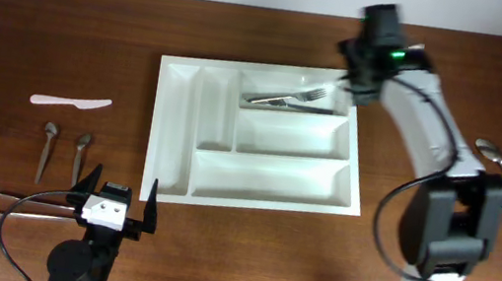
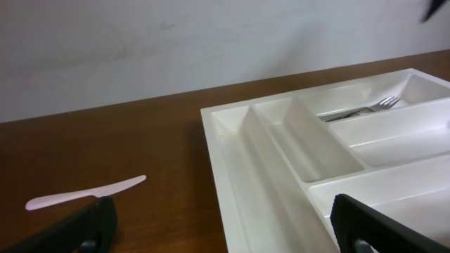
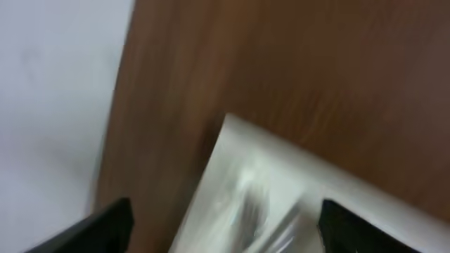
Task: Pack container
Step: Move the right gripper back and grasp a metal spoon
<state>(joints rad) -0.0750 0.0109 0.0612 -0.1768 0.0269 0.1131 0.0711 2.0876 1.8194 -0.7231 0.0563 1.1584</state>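
Over far corner of large white plastic cutlery tray [image 1: 265, 178]: right gripper [image 1: 358, 77] spread, empty; left gripper [image 1: 119, 203] likewise; metal fork [image 1: 287, 98] packed; small metal spoons [image 1: 47, 148], pink plastic knife [image 1: 70, 102] unpacked

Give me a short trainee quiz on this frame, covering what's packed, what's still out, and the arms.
1. True or false: a fork lies in the container's top wide compartment.
2. Which utensil lies to the right of the container? A) a spoon B) a white plastic knife C) a fork
3. Short answer: is the left gripper open or shut, and is it holding anything?

Key: 1. True. 2. A. 3. Open, holding nothing.
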